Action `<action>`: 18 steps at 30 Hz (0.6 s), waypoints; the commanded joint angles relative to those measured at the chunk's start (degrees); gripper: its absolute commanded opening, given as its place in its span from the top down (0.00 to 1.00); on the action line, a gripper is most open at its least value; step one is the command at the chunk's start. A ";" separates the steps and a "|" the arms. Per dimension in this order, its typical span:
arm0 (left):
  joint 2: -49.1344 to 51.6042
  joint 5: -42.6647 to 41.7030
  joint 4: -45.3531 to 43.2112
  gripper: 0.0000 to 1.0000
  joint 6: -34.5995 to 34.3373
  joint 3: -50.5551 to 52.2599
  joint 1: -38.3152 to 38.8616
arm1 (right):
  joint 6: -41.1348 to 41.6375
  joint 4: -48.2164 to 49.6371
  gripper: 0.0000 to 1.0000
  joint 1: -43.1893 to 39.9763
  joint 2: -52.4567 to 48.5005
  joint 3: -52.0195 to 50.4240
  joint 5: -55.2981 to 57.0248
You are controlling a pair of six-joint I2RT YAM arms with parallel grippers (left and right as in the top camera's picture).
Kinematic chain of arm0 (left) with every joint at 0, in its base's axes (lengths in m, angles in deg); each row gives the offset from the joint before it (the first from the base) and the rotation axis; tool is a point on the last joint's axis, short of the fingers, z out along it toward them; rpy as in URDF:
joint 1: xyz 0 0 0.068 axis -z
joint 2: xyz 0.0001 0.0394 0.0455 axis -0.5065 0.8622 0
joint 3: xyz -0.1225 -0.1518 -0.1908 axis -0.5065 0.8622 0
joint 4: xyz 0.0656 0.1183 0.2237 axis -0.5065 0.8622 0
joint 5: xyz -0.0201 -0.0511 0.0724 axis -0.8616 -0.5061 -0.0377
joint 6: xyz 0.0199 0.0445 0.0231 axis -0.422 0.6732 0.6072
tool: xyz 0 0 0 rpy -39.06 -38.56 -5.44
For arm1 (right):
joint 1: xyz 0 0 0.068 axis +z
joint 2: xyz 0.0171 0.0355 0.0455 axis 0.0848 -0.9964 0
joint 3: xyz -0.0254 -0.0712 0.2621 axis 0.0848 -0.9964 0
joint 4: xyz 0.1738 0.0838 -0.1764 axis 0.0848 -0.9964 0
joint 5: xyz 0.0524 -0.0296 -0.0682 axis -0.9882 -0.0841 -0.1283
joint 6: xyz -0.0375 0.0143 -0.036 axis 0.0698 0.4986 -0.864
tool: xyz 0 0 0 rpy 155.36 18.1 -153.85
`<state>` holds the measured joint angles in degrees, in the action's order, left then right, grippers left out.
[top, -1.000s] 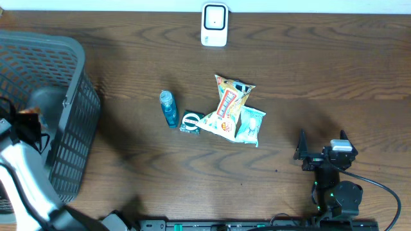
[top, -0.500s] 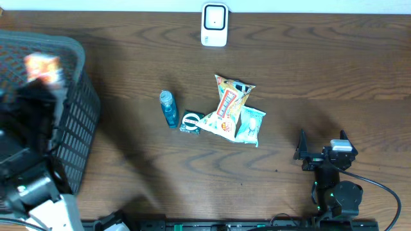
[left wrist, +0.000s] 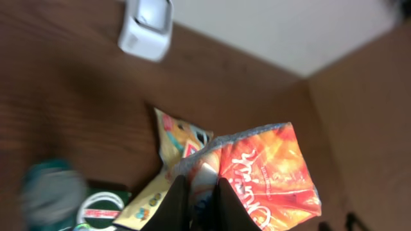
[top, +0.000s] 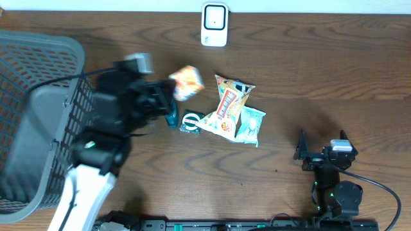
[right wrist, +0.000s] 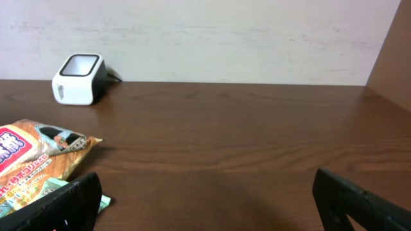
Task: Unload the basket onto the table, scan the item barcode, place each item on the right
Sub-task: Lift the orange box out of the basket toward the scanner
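1. One brown table (top: 321, 77) carried everything I saw.
2. One grey basket (top: 38, 77) stood at its left end.
3. Two grippers: the left gripper (left wrist: 196, 202) was clamped tight on the single orange packet (left wrist: 270, 173), holding it just beside the pile and well short of the scanner. The right gripper (top: 322, 144) stood wide open and empty.
4. Two snack bags overlapped mid-table: a yellow bag (top: 230, 106) on a teal bag (top: 250, 125).
5. One white scanner (top: 214, 24) sat at the far edge.
6. One blue bottle (top: 171, 118) and one green pack (top: 191, 122) lay left of the bags.
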<state>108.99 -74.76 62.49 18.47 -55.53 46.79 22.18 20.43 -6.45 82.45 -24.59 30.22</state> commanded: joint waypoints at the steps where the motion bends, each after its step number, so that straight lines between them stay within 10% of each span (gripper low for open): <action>1: 6.75 7.06 -3.98 0.93 2.40 -0.52 8.92 | -0.85 -0.09 0.01 0.83 0.31 -0.13 -0.33; 18: 45.55 14.53 -42.84 0.93 -3.56 -0.52 29.31 | -0.85 -0.09 0.01 0.83 0.31 -0.13 -0.33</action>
<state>150.10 -61.23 22.45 17.42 -55.42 74.31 22.18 20.45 -6.43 82.47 -24.59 30.22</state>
